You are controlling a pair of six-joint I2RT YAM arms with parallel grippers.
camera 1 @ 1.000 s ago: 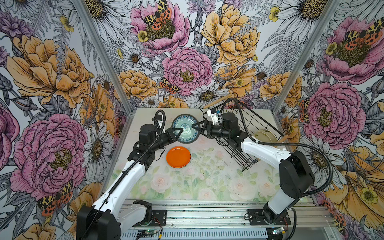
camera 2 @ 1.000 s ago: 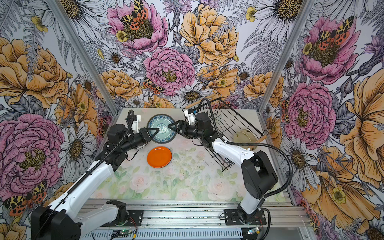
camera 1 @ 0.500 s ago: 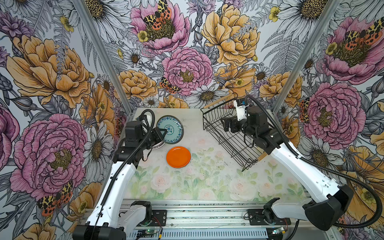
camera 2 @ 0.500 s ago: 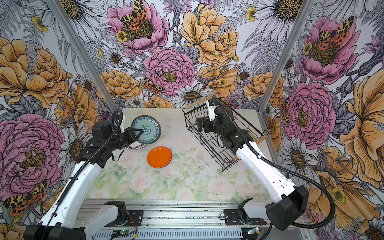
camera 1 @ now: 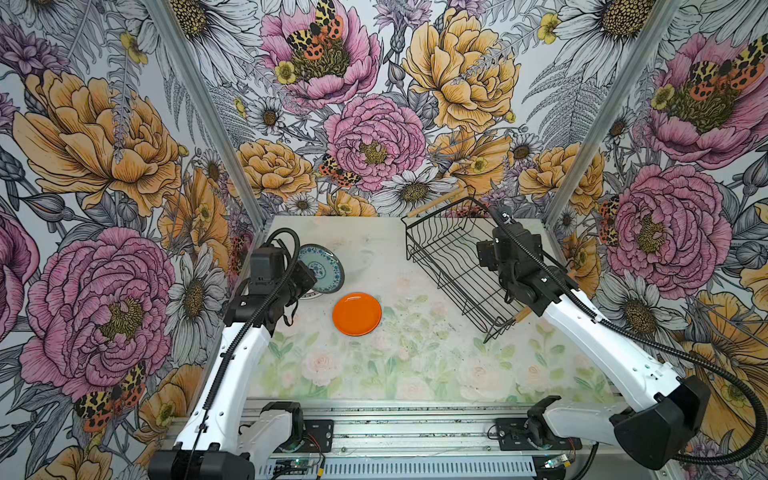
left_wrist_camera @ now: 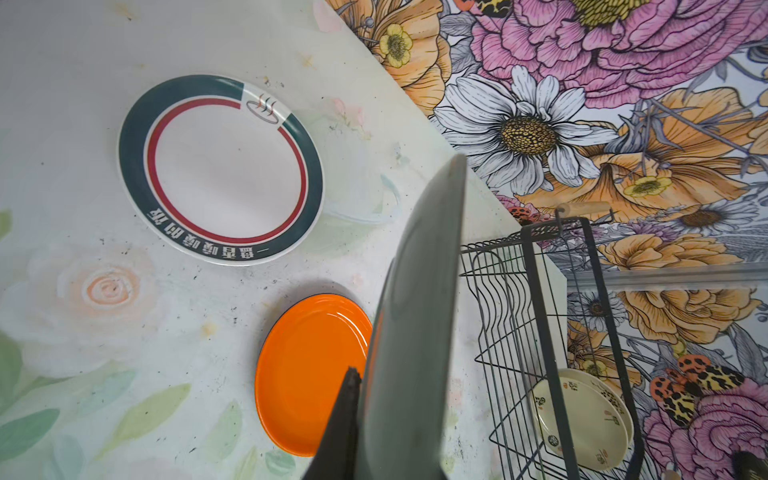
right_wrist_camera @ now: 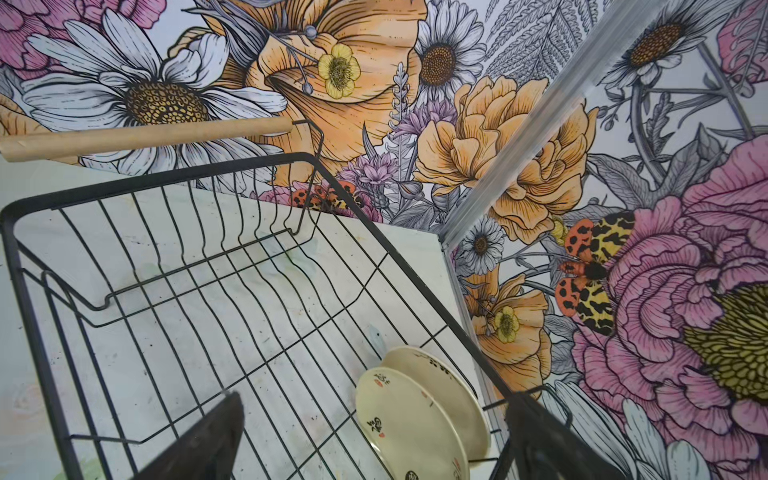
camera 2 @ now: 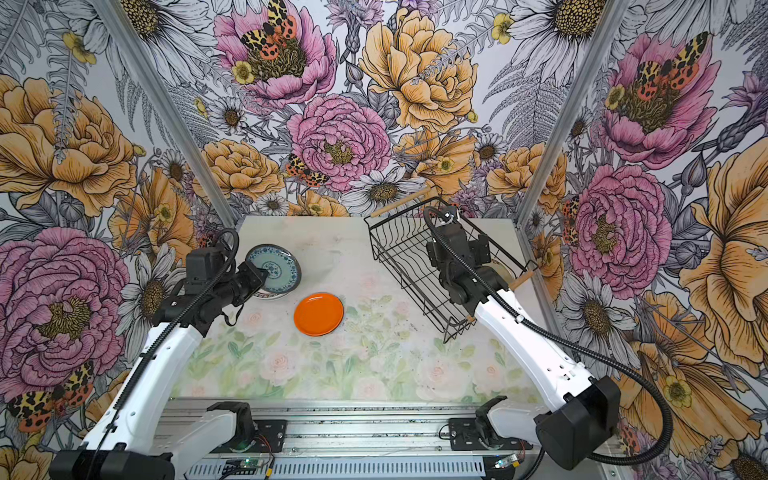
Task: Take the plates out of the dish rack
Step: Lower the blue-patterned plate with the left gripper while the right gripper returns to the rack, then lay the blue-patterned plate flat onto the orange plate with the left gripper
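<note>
My left gripper (camera 1: 308,277) is shut on the rim of a teal patterned plate (camera 1: 323,268), which it holds tilted at the far left. In the left wrist view this plate (left_wrist_camera: 419,324) shows edge-on beside one dark finger (left_wrist_camera: 343,419). Below it lies a white plate with a dark green rim (left_wrist_camera: 220,170). An orange plate (camera 1: 356,313) lies flat nearby. The black wire dish rack (right_wrist_camera: 166,178) stands far right (camera 2: 399,213). Two cream plates (right_wrist_camera: 411,419) stand upright at its end. My right gripper (right_wrist_camera: 374,440) hangs open above them, holding nothing.
The rack's wooden rod handles (camera 1: 436,202) stick out at both ends, the far one close to the back wall. The flowered walls close in behind and at both sides of the rack. The metal rail (camera 1: 395,419) runs along the table's front edge.
My right gripper let go of the teal plate and swung back from the middle to above the rack. The left arm carried the plate left, over the white plate.
</note>
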